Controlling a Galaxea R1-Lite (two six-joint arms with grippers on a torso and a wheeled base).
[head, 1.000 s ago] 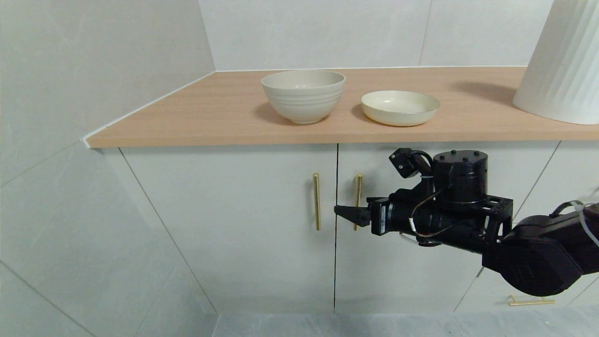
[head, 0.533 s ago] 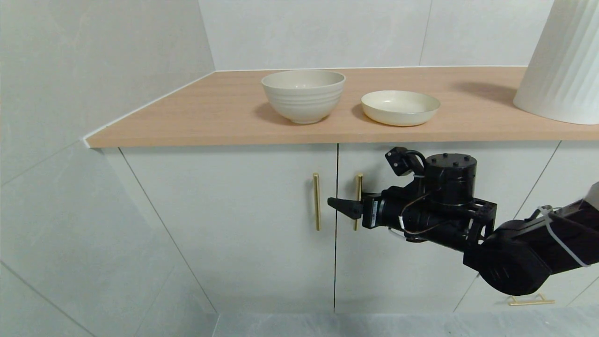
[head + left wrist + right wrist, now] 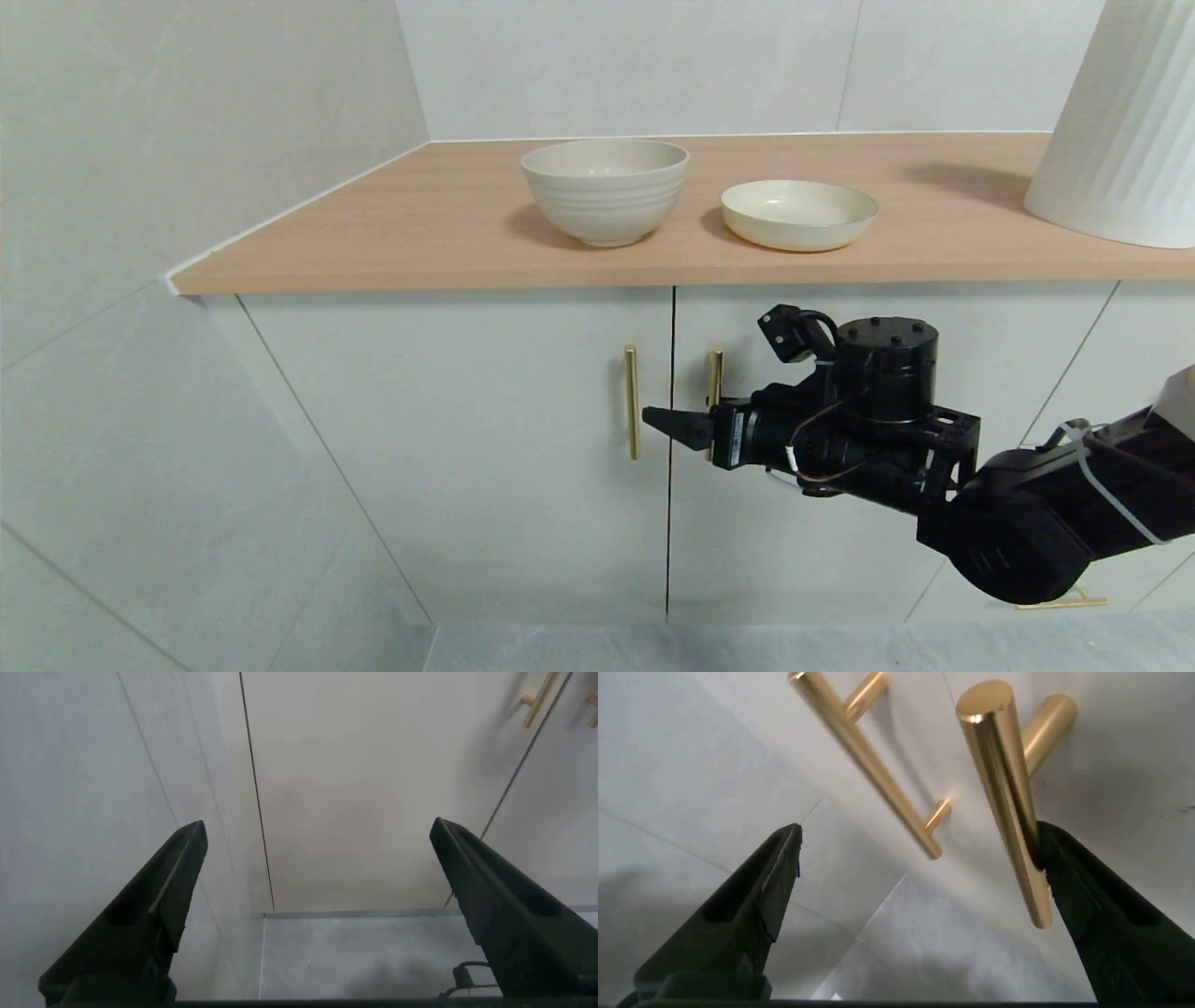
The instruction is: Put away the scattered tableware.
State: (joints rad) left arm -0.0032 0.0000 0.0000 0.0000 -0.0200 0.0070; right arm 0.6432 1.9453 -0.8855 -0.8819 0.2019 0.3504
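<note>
A deep cream bowl [image 3: 605, 190] and a shallow cream plate [image 3: 798, 215] stand side by side on the wooden counter [image 3: 411, 238]. Below the counter, my right gripper [image 3: 668, 426] is level with the two gold handles of the cabinet doors, its tips between the left door's handle [image 3: 632, 401] and the right door's handle [image 3: 714, 373]. In the right wrist view the gripper [image 3: 920, 943] is open, and the nearer handle [image 3: 1005, 793] lies close beside one finger [image 3: 1106, 929]. My left gripper [image 3: 318, 924] is open and holds nothing, low in front of the cabinet.
A tall white ribbed vessel [image 3: 1125, 121] stands at the counter's right end. Tiled walls close the left side and the back. The cabinet doors [image 3: 467, 448] are shut, with grey floor [image 3: 355, 957] below them. Another gold handle [image 3: 1060, 602] shows low on the right.
My right arm has moved left along the cabinet front, bringing its fingertips past the right door's handle toward the seam between the doors. Bowl and plate have not moved.
</note>
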